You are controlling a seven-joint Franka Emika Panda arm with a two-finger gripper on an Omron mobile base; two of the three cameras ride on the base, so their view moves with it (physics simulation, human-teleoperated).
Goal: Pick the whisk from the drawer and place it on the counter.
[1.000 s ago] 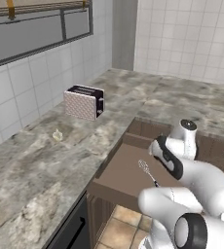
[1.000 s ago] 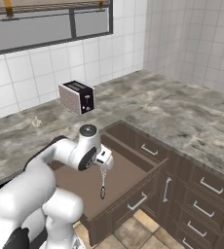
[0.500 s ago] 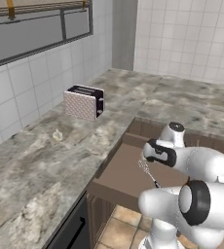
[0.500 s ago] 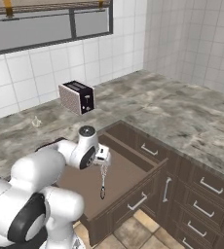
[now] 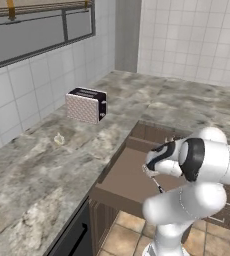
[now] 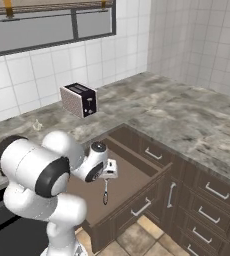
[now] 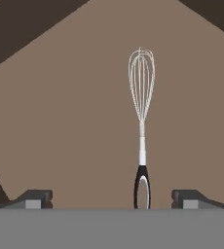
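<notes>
Whisk flat in drawer, pincer spread above

I find nothing to read anywhere in front of me: no words, labels, brand marks, numbers or signs.
</notes>
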